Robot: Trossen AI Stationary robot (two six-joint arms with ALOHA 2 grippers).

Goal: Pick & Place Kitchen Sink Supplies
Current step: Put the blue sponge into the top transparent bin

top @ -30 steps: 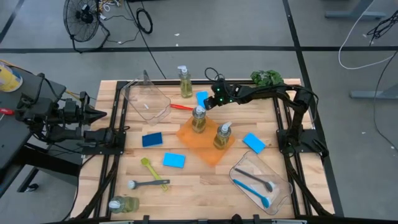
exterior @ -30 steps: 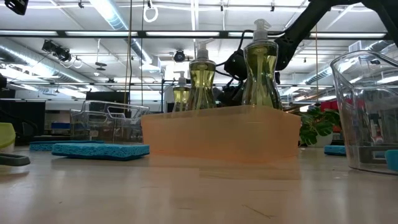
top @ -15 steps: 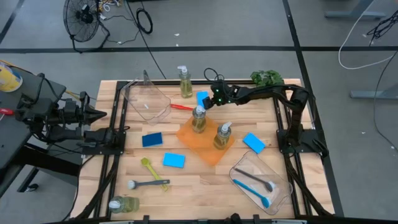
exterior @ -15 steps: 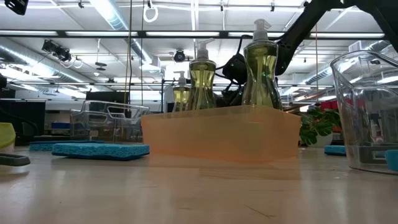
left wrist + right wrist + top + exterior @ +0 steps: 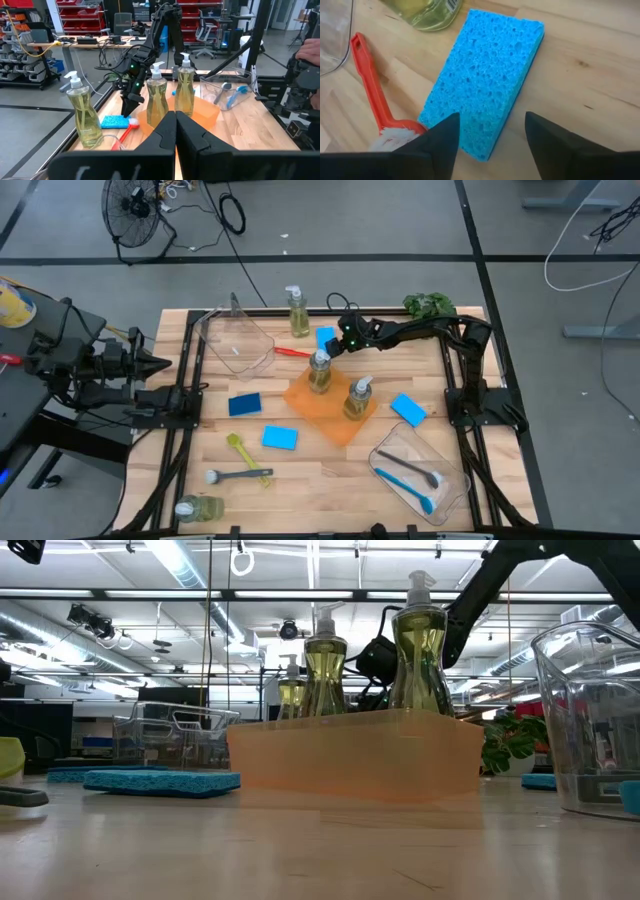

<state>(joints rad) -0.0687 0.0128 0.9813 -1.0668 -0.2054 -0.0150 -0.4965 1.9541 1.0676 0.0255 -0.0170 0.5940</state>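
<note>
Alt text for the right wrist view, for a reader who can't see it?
The right gripper, fingers spread, hangs close above a blue sponge lying flat on the wooden table. A red brush lies beside the sponge, its white bristles at the sponge's corner, and a soap bottle's base shows beyond.

Two soap bottles (image 5: 320, 370) stand upright mid-table, another (image 5: 296, 311) at twelve o'clock beside a flat blue sponge (image 5: 482, 77) touching the red brush (image 5: 375, 102).
</note>
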